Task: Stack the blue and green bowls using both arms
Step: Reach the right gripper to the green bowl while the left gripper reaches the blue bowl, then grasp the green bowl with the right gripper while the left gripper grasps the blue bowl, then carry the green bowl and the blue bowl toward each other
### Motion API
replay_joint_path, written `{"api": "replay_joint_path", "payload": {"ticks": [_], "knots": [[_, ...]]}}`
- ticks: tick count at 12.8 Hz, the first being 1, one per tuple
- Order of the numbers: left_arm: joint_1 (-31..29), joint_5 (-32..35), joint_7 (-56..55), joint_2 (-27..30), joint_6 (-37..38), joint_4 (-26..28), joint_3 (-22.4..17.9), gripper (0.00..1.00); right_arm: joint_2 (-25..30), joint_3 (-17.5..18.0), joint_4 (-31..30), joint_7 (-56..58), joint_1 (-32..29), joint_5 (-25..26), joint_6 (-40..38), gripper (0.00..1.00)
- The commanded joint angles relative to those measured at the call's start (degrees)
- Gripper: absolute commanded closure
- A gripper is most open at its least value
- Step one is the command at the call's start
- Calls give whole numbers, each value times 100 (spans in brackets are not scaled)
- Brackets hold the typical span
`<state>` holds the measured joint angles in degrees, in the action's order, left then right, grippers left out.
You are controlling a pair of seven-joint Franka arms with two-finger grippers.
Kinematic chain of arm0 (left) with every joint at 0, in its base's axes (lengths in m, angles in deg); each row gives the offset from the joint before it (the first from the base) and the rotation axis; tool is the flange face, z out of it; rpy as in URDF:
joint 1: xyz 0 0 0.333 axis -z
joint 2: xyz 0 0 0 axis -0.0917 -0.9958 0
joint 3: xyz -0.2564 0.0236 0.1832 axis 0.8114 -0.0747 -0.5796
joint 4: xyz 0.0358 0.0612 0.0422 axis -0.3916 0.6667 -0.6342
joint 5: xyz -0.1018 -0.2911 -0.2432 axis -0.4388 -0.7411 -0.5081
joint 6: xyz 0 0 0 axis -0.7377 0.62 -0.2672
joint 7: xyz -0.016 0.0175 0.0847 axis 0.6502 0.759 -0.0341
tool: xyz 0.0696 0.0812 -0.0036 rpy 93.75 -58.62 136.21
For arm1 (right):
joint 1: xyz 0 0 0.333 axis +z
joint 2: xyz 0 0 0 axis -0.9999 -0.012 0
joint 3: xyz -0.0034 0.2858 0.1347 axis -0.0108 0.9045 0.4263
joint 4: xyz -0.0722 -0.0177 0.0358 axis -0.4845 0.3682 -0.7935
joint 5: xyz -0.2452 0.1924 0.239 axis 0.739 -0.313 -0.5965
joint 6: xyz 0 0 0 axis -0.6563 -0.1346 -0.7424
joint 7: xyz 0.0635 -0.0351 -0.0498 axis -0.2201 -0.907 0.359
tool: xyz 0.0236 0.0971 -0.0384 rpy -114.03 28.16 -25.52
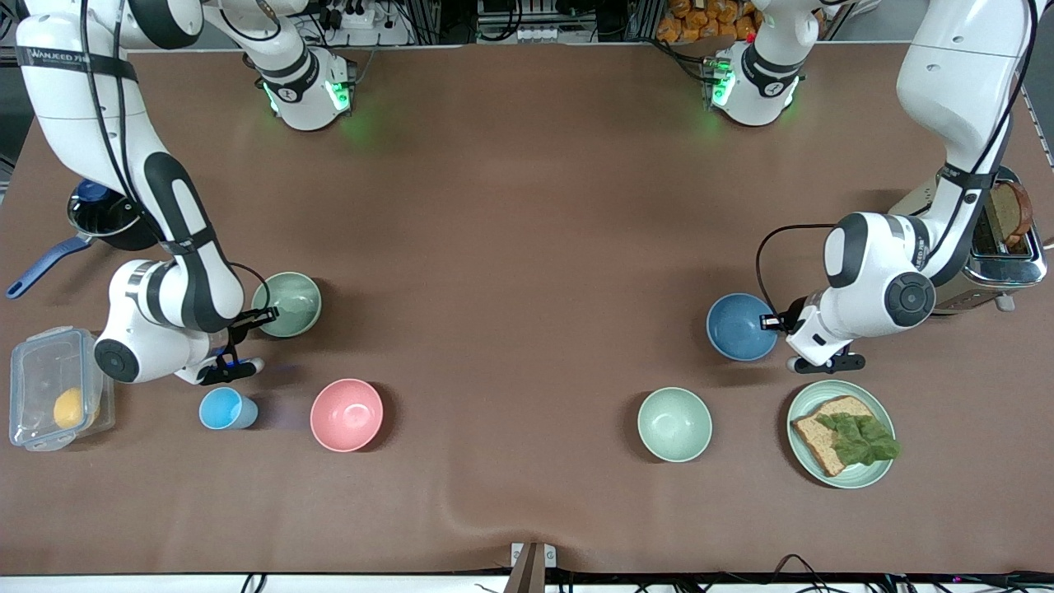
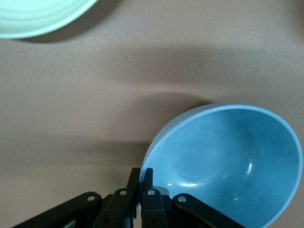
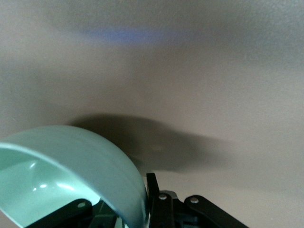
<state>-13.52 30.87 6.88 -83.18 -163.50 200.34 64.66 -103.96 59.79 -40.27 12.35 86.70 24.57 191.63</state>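
Front view: the right gripper (image 1: 265, 314) comes from the arm at the right arm's end of the table and is closing on the rim of the green bowl (image 1: 287, 304), one finger inside the wall and one outside. Whether the bowl rests on the table or hangs just above it cannot be told here. Below it in this view stand a sky-blue cup (image 1: 226, 408) and a pink bowl (image 1: 347, 414), nearer the camera. A clear box (image 1: 51, 399) with a yellow fruit lies at that end's edge, and a dark pan (image 1: 103, 219) sits partly under the arm.

The left gripper (image 1: 776, 323) pinches the rim of the blue bowl (image 1: 739, 326) toward the left arm's end. A mint bowl (image 1: 674, 424) and a plate (image 1: 841, 432) with bread and lettuce lie nearer the camera than it; a toaster (image 1: 996, 247) stands at that end's edge.

Left wrist view: the left gripper (image 2: 141, 187) has its jaws pressed onto the blue bowl's (image 2: 228, 161) rim. The bowl tilts, its hollow facing the camera, a shadow beneath it on the cloth. The mint plate's (image 2: 38, 16) edge shows in a corner.

Right wrist view: the right gripper (image 3: 147, 199) is closing on the wall of the green bowl (image 3: 71, 175), which is tilted with a dark shadow beside it on the table.
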Motion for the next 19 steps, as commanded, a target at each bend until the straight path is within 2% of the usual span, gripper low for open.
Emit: {"api": "replay_joint_path", "payload": {"ticks": [1, 4, 8, 10, 13, 16, 19], "knots": [[17, -12, -143, 302, 1, 13, 59, 100, 17, 82, -26, -20, 33, -91, 133, 100], [35, -21, -160, 575, 27, -66, 313, 100, 394, 249, -8, -11, 25, -91, -60, 100], [175, -21, -528, 628, 633, -628, 665, 100, 965, 661, -17, -20, 16, -135, -333, 100], [193, -21, -783, 629, 852, -803, 806, 100, 1186, 1046, -17, -55, 25, -196, -368, 100], [175, 58, -890, 637, 1021, -796, 842, 100, 1222, 1557, -26, -107, 51, -695, -290, 100], [210, 58, -907, 629, 1021, -796, 850, 100, 1178, 1602, -35, -465, 611, -952, 35, 100], [210, 58, -907, 629, 1021, -796, 850, 100, 1081, 1602, -35, -1738, 1717, -1233, 753, 100]]}}
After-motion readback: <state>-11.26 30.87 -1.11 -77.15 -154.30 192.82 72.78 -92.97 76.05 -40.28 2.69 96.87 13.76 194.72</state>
